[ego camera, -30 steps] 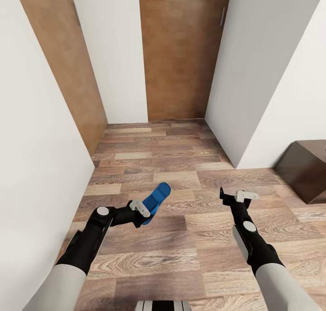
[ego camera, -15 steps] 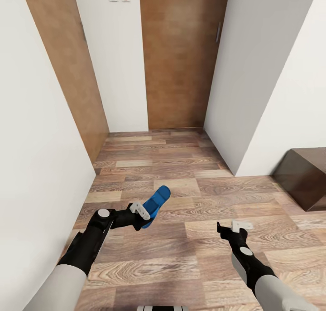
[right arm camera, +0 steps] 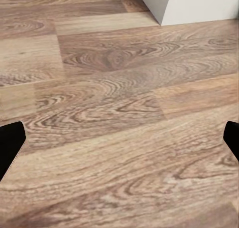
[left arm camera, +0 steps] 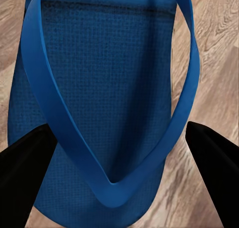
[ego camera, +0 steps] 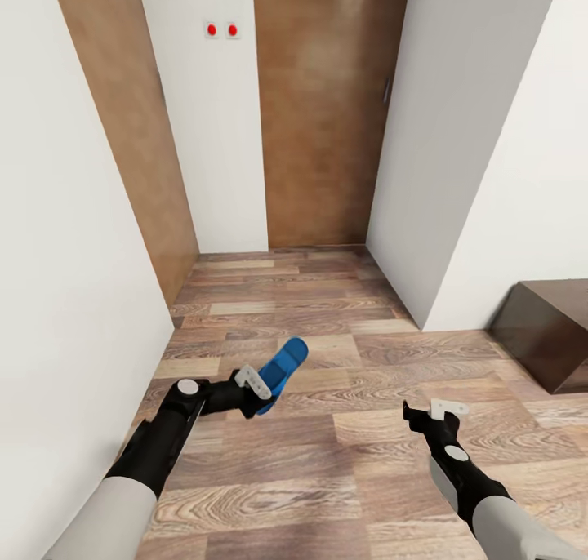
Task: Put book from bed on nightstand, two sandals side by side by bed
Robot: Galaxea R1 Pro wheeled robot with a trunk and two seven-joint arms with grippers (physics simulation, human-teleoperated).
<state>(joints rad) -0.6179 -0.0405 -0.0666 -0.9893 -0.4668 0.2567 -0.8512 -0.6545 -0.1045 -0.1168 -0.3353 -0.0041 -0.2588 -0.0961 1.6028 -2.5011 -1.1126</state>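
A: What is the left pincer point(ego camera: 260, 383) doing?

B: It is grasping a blue sandal point(ego camera: 280, 368). The sandal is up off the wood floor point(ego camera: 327, 462), on the near left side, and it points away toward the far door point(ego camera: 327, 111).

A: Can you see it up close?

B: Yes. In the left wrist view the sandal point(left arm camera: 104, 103) sits between two dark fingers point(left arm camera: 22, 173), and its strap makes a V shape.

A: And the right pincer point(ego camera: 437, 411)?

B: It is released and has nothing in it. In the right wrist view its dark fingertips point(right arm camera: 10, 140) are wide apart, with bare floor point(right arm camera: 119, 108) between them.

A: What else is around?

B: White walls point(ego camera: 65, 258) stand on both sides. Another brown door point(ego camera: 122, 119) is on the left. Two small red dots point(ego camera: 222, 29) are on the far wall. A dark brown low cabinet point(ego camera: 547, 323) is at the right, well apart from the sandal.
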